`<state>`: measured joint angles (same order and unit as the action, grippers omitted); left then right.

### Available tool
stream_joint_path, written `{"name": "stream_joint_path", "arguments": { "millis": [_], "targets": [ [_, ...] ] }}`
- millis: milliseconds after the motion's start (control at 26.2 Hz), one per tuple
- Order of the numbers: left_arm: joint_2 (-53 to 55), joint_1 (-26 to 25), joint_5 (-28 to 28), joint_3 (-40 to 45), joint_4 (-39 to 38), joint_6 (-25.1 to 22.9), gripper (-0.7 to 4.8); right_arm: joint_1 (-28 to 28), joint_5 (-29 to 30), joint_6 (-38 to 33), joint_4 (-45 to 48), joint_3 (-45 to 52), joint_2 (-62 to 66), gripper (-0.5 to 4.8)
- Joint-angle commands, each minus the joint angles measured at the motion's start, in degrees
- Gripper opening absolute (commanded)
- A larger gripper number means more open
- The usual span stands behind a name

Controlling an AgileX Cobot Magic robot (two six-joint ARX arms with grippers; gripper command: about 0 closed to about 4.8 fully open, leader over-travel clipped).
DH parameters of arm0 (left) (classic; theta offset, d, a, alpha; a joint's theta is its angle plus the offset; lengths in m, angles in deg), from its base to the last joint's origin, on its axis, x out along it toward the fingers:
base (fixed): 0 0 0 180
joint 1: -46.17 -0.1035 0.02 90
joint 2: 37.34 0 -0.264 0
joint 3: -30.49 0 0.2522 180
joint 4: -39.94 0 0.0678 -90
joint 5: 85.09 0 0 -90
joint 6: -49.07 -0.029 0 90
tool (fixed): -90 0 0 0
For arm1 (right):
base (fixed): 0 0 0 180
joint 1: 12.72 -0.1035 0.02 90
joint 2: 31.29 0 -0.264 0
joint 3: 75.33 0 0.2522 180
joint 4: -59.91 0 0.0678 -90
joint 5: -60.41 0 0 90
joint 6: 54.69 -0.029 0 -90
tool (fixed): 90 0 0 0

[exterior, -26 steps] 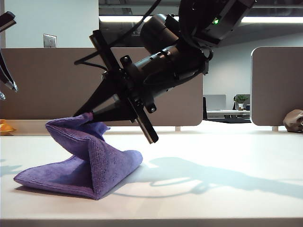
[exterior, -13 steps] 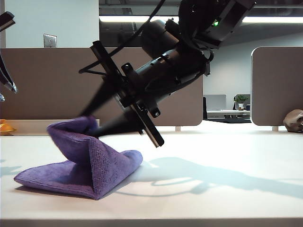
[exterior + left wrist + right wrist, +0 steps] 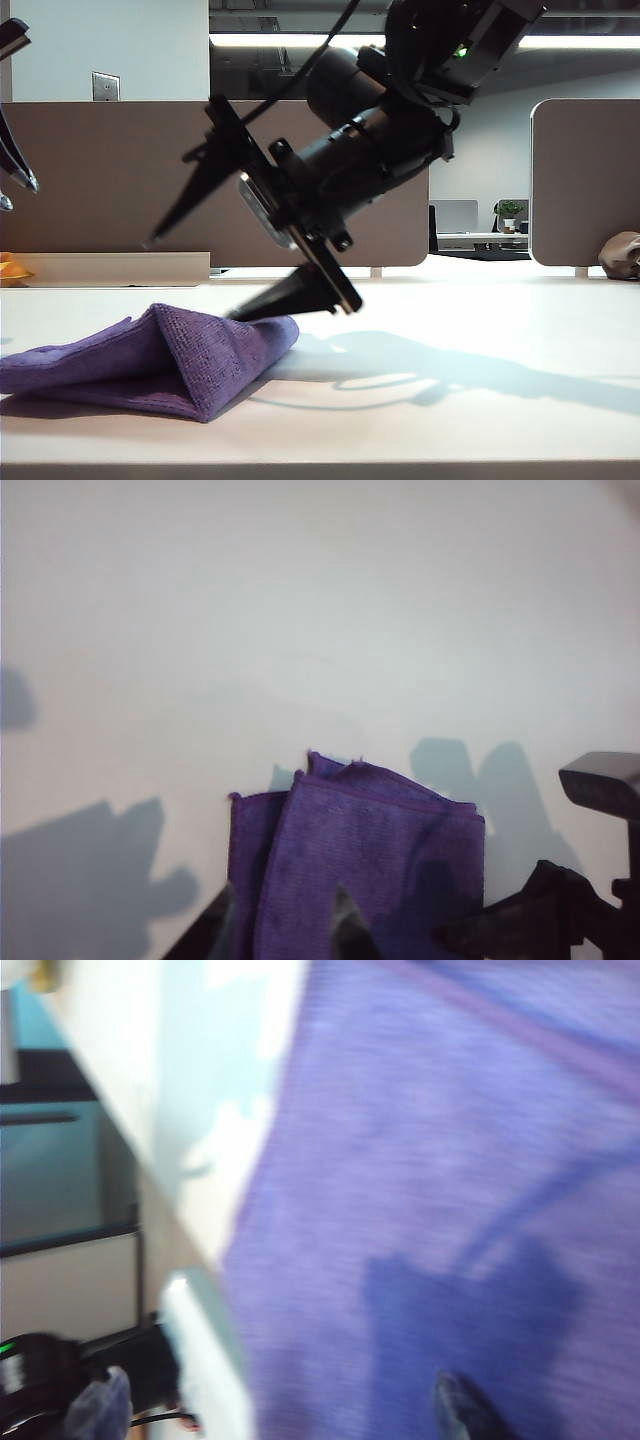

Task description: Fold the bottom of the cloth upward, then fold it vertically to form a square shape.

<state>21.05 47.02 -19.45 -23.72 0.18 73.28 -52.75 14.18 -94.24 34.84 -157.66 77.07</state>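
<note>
Now my right gripper (image 3: 195, 275) gapes wide just above the folded purple cloth (image 3: 150, 355) lying on the table (image 3: 450, 400), while my left gripper (image 3: 12, 110) hangs at far left, jaw state unclear.

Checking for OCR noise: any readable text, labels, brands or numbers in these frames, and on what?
None readable.
Cloth: no tag or print shows in any view.
Right gripper, open above the cloth: black, no marking legible; the arm shows only a green light.
Left gripper: dark, unmarked finger bases only.
Wall plate: blank.
Right wrist view: too blurred to show any text.
</note>
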Motion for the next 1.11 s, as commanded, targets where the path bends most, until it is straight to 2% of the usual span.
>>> {"name": "stream_joint_path", "arguments": {
  "millis": [38,191,344,535,688,764,917,1108],
  "targets": [
    [-0.4,0.0,-0.3,-0.2,0.2,-0.4,1.21,1.1,-2.9,5.3,-6.6,-0.2,-0.2,3.93],
    [-0.4,0.0,-0.3,-0.2,0.2,-0.4,1.20,1.3,-3.5,6.4,-9.1,-0.2,-0.2,3.92],
    [-0.4,0.0,-0.3,-0.2,-0.4,-1.5,1.20,1.3,-8.2,10.5,-13.6,-0.2,-0.3,3.92],
    [-0.4,0.1,-0.3,-0.1,-1.0,-2.0,1.20,1.6,-8.1,11.1,-13.9,-0.3,-2.0,3.90],
    [-0.2,0.2,-0.6,-0.1,-3.6,-4.8,1.10,1.7,-11.8,13.0,-14.0,-1.6,-6.1,3.84],
    [-0.1,0.3,-2.0,-0.1,-6.1,-6.6,1.10,1.7,-10.4,13.0,-15.1,-2.8,-7.6,3.64],
    [3.8,2.7,-2.3,-0.1,-10.4,-9.7,1.11,1.0,-10.3,15.4,-22.8,-3.0,-7.9,3.64],
    [8.7,5.4,-3.0,-0.1,-8.1,-10.3,1.11,0.1,-13.8,17.6,-28.3,-3.0,-8.2,3.64]
  ]
}}
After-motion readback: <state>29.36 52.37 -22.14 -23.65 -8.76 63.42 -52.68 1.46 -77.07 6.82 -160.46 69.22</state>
